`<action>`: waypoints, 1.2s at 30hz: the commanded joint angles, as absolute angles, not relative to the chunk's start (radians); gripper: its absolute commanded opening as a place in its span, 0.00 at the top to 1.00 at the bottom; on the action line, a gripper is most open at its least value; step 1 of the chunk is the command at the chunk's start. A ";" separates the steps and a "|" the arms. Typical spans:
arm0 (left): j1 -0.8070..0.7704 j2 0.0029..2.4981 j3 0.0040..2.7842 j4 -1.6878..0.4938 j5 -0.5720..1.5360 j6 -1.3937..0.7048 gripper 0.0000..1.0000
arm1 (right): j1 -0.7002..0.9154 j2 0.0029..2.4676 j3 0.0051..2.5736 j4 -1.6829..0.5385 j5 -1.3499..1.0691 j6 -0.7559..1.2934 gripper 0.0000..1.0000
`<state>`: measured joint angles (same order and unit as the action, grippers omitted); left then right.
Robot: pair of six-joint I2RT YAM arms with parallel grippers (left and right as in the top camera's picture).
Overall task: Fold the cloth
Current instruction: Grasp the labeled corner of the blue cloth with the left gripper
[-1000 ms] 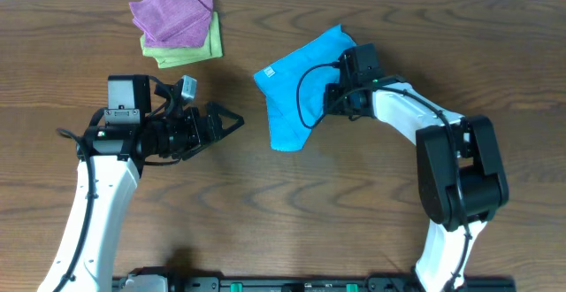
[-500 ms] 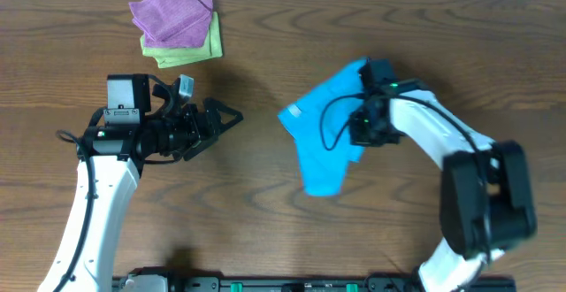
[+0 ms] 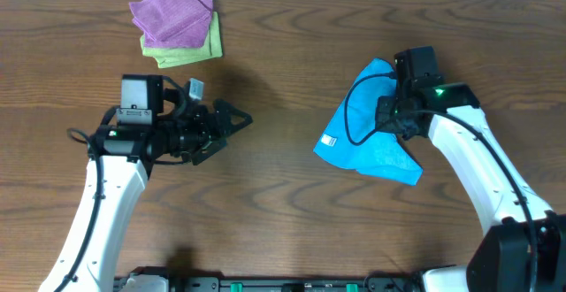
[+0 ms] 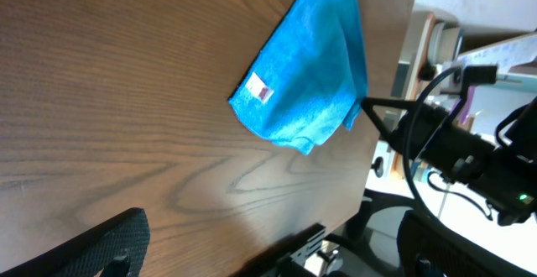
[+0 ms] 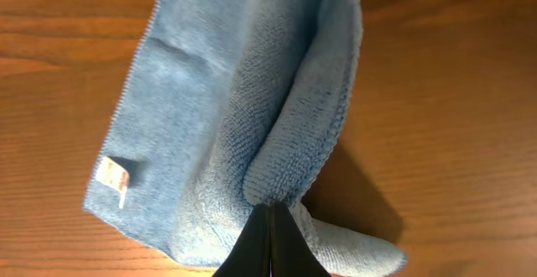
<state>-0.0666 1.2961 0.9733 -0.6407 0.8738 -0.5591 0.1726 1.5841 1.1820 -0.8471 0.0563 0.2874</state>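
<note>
The sky-blue cloth (image 3: 371, 137) hangs bunched from my right gripper (image 3: 395, 120), which is shut on a pinched fold of it at the right of the table. Its white tag (image 3: 328, 141) shows at the lower left corner. In the right wrist view the closed fingertips (image 5: 270, 214) pinch the cloth (image 5: 226, 117), with the tag (image 5: 112, 175) at the left. My left gripper (image 3: 232, 121) is open and empty, left of centre, pointing toward the cloth. In the left wrist view the cloth (image 4: 306, 80) is far ahead of the open fingers (image 4: 268, 252).
A folded purple cloth (image 3: 171, 13) lies on a light green cloth (image 3: 187, 51) at the back left. The wooden table (image 3: 274, 203) spans the view. The right arm (image 3: 478, 164) reaches in from the lower right.
My right gripper has carried the cloth to the right, from the table's centre to its right side. The left arm has shifted slightly right.
</note>
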 commanded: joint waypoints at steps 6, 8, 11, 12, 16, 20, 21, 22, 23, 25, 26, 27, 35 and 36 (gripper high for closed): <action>-0.119 1.308 0.991 -0.615 0.796 -0.584 0.05 | 0.174 1.575 1.185 -0.806 0.335 0.264 0.99; -0.132 1.314 0.991 -0.613 0.793 -0.584 0.05 | 0.175 1.575 1.185 -0.800 0.418 0.256 0.99; -0.152 1.337 0.991 -0.606 0.781 -0.584 0.05 | 0.181 1.575 1.188 -0.790 0.563 0.238 0.99; -0.157 1.349 0.991 -0.598 0.781 -0.585 0.05 | 0.185 1.575 1.195 -0.778 0.580 0.224 0.99; -0.166 1.390 0.991 -0.571 0.784 -0.592 0.05 | 0.200 1.575 1.221 -0.732 0.580 0.148 0.99; -0.167 1.421 0.991 -0.564 0.786 -0.592 0.05 | 0.191 1.575 1.228 -0.711 0.574 0.095 0.99; -0.170 1.428 0.991 -0.564 0.786 -0.591 0.05 | 0.184 1.575 1.228 -0.724 0.566 0.096 0.96; -0.172 1.435 0.991 -0.563 0.786 -0.591 0.05 | 0.175 1.575 1.228 -0.741 0.547 0.096 0.90; -0.175 1.441 0.991 -0.562 0.786 -0.591 0.05 | 0.164 1.575 1.228 -0.755 0.520 0.100 0.80; -0.196 1.461 0.991 -0.549 0.786 -0.573 0.05 | 0.122 1.575 1.228 -0.781 0.416 0.100 0.58; -0.209 1.471 0.991 -0.539 0.790 -0.564 0.05 | 0.097 1.575 1.228 -0.788 0.366 0.099 0.56; -0.228 1.485 0.991 -0.522 0.790 -0.560 0.05 | 0.068 1.575 1.228 -0.792 0.298 0.093 0.55; -0.374 1.657 0.991 -0.346 0.811 -0.561 0.05 | -0.124 1.575 1.228 -0.795 -0.091 0.062 0.57; -0.386 1.681 0.991 -0.325 0.822 -0.561 0.05 | -0.134 1.575 1.228 -0.802 -0.102 0.062 0.57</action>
